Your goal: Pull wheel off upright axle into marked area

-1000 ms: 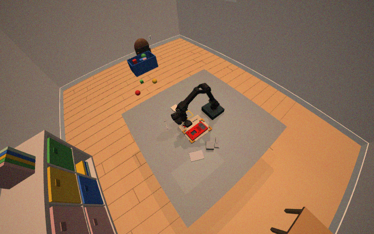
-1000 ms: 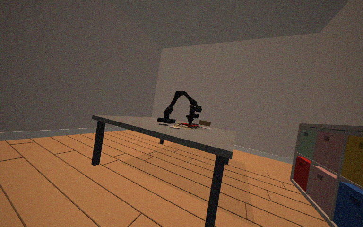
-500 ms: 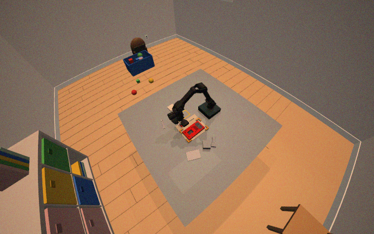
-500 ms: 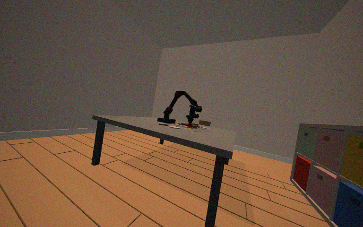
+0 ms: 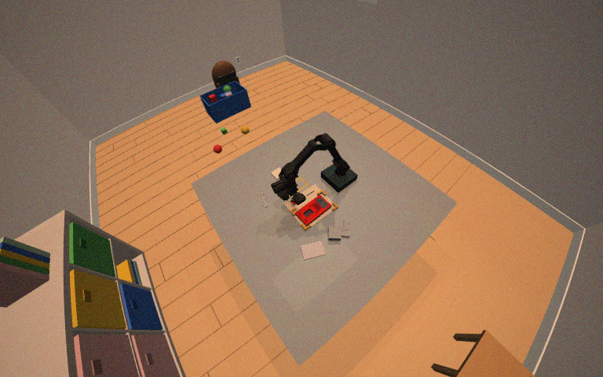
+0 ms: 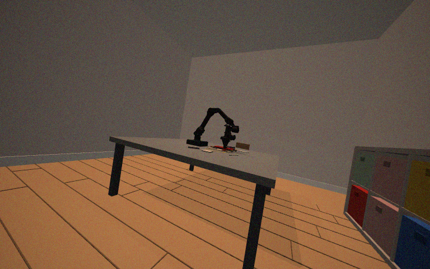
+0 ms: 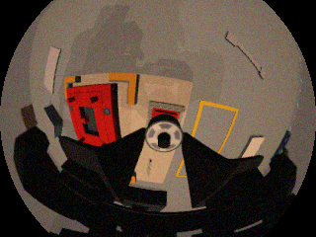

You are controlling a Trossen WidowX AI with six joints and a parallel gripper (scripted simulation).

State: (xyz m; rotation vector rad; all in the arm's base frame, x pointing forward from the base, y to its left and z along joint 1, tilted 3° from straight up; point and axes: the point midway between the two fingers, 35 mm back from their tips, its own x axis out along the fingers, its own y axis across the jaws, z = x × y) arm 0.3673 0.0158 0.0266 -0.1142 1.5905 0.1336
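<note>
My gripper is shut on the wheel, a light grey disc with darker patches and a dark centre hole. One fingertip is on each side of its rim. The wheel is over the beige board in the wrist view; its height above the board is hard to tell. The upright axle cannot be made out, so whether it is still in the hole is unclear. The marked area, a yellow outline, lies on the table just right of the board in the wrist view, partly hidden by the right finger.
The beige board carries a red panel, orange corner brackets and a small grey-and-red part behind the wheel. A pale block lies beyond the outline. A thin jointed strip lies far right.
</note>
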